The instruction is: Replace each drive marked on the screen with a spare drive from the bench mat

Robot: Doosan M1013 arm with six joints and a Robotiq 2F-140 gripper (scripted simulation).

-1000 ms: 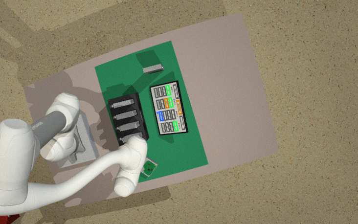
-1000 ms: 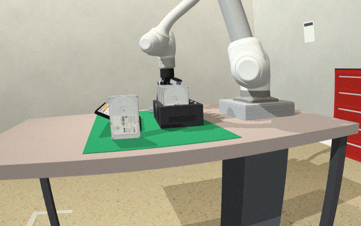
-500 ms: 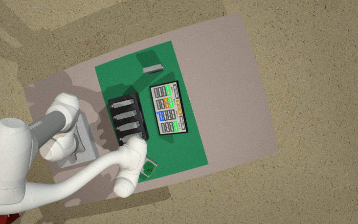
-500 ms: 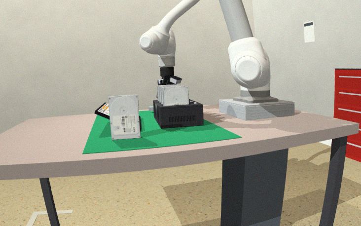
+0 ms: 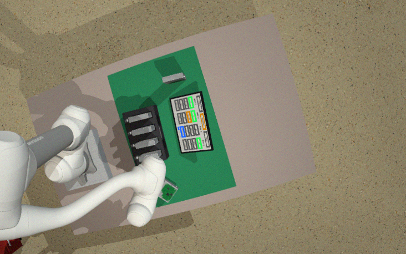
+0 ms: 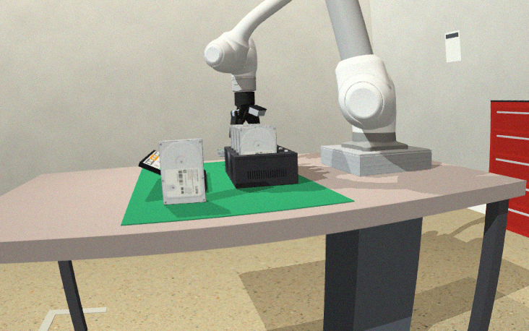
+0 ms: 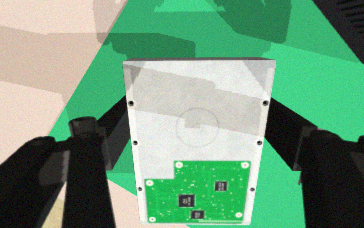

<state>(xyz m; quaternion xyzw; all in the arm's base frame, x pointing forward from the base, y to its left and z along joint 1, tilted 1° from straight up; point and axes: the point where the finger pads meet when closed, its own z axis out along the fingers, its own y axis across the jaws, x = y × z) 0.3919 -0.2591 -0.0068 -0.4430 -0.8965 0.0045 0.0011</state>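
Overhead, side-on (lower, far), hand-close looking down; all share mat (image 5: pixel 209 176) (image 6: pixel 152 212) (image 7: pixel 330 100).

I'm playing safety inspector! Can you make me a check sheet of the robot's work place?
Surface: green mat on a pinkish table.
Job's things: dock holds four drives; tilted screen; one spare upright, the other circuit board up.
Clutter: nothing seen.
Gripper: shut on the circuit-board-up spare.
Cables: nothing seen.
Surroundings: red drawer cabinet, speckled floor, plain walls.

six drives (image 5: pixel 174 78) (image 6: pixel 181 171) (image 7: pixel 197 127), one dock (image 5: pixel 163 143) (image 6: pixel 267 171) (image 7: pixel 345 22), one screen (image 5: pixel 191 122) (image 6: pixel 150 161)
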